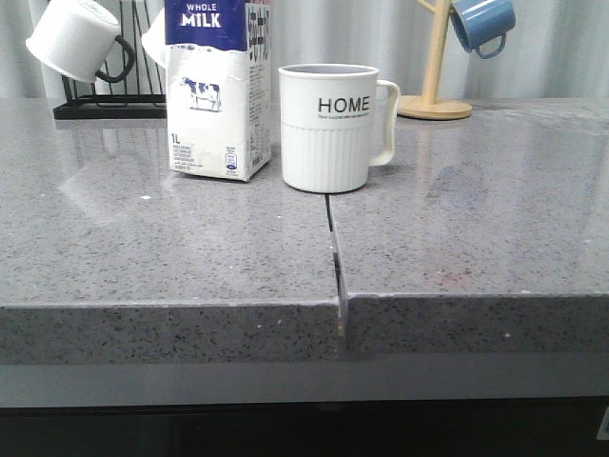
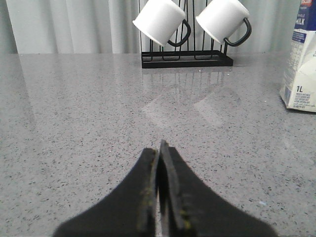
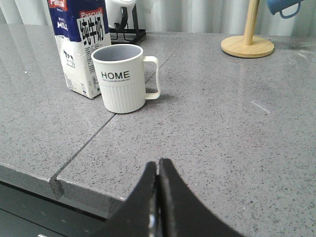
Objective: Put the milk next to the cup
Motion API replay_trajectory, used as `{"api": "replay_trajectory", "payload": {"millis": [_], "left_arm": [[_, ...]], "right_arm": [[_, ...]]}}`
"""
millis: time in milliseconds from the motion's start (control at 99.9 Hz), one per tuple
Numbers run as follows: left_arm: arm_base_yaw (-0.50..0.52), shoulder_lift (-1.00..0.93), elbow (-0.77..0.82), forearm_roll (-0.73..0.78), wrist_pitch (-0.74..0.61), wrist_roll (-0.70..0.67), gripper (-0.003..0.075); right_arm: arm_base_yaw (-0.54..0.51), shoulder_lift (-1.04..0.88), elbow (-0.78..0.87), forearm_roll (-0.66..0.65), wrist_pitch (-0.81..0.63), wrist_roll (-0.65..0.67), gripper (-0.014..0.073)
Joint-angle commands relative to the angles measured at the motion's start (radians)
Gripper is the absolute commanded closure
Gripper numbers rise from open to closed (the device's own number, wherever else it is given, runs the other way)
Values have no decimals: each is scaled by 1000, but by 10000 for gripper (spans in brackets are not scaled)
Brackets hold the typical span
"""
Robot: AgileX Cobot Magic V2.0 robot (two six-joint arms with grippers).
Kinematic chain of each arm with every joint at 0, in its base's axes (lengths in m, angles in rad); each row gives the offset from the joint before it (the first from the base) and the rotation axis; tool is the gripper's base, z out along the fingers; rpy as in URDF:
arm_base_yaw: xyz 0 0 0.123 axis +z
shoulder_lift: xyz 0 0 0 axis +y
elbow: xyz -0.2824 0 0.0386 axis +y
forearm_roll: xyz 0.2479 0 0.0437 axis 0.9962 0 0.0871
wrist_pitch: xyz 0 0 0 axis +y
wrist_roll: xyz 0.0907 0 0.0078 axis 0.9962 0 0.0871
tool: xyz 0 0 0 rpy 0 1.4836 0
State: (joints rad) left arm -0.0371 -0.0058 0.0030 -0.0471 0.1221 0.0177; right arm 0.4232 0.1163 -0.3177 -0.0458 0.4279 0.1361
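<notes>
Grey speckled countertop [image 1: 143, 257] fills the scene, pale curtains hanging behind it, and a seam runs from the near edge toward the middle. Far left, a black rack [image 1: 109, 103] holds rounded white mugs [image 1: 74, 38] by their black handles. Just right of it, the milk [image 1: 218, 88] stands upright on the counter, blue top, cow picture facing us. Right beside it is the cup [image 1: 328, 127], the white "HOME" mug, upright with its handle pointing right; a narrow gap shows between carton and mug at the base. Further right and farther back, a wooden stand [image 1: 435, 67] carries a blue mug [image 1: 482, 25].

Now the arms: the left gripper [image 2: 161, 187] sits low over bare counter, fingers pressed together on nothing, well apart from the carton. The right gripper [image 3: 158, 197] is likewise pinched closed and empty, near the counter's front edge, the mug and carton well ahead of it.
</notes>
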Motion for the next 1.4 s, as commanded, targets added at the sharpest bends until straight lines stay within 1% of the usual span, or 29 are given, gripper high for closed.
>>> {"api": "replay_trajectory", "payload": {"millis": [0,210,310,380,540,640,760,820,851,921,1391], "left_arm": [[-8,-32,40,-10,-87,-7,741],[-8,-32,40,-10,-87,-7,741],[-8,-32,40,-10,-87,-7,741],[-8,-32,40,-10,-87,-7,741],[-8,-32,40,-10,-87,-7,741],[-8,-32,40,-10,-87,-7,741],[-8,-32,40,-10,-87,-7,741],[-8,-32,40,-10,-87,-7,741],[-8,-32,40,-10,-87,-7,741],[-8,-32,40,-10,-87,-7,741],[-8,-32,40,-10,-87,-7,741]], "right_arm": [[-1,12,-24,-12,-78,-8,662],[-1,12,-21,-25,-86,-8,662],[-19,12,4,-44,-170,-8,662],[-76,12,38,-44,-266,-8,662],[-264,-8,151,-43,-497,-8,662],[-384,-57,222,-40,-537,-8,662],[-480,-107,295,-15,-540,-8,662],[-498,-140,332,6,-548,-8,662],[-502,-150,328,8,-495,-8,662],[-502,-147,328,10,-482,-8,662],[-502,-147,328,9,-489,-9,662]]}}
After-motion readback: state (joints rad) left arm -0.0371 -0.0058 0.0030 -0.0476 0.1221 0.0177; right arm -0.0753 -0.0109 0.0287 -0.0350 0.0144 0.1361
